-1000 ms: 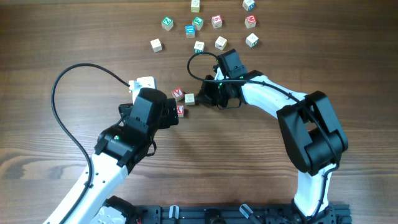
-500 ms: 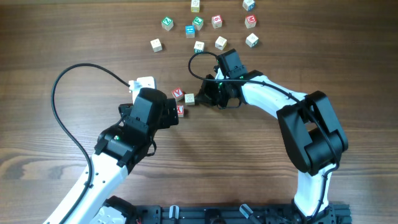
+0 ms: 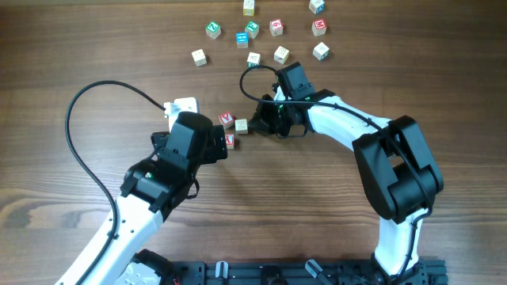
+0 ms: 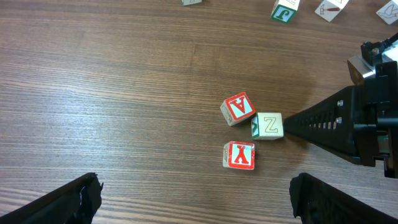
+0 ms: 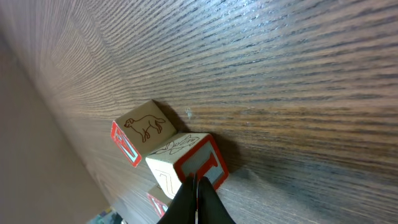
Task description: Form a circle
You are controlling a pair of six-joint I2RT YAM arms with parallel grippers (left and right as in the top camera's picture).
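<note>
The circle is a tight group of three small cubes: a red "A" cube [image 4: 238,109], a pale "Z" cube [image 4: 268,126] and a second red-lettered cube [image 4: 239,155]. From overhead they lie between the arms, with the pale cube [image 3: 242,125] on the right. My right gripper [image 3: 252,124] is shut, and its pointed tip [image 5: 196,183] presses against the side of the pale cube [image 5: 186,158]. Beside that one sits a cube with a dog drawing [image 5: 142,130]. My left gripper [image 4: 196,199] is open wide with nothing between its fingers, and it hovers just short of the group.
Several loose mixed-colour cubes [image 3: 253,32] are spread along the far edge of the wooden table. A white camera mount is fixed to the left wrist. A black cable [image 3: 79,142] loops over the table at the left.
</note>
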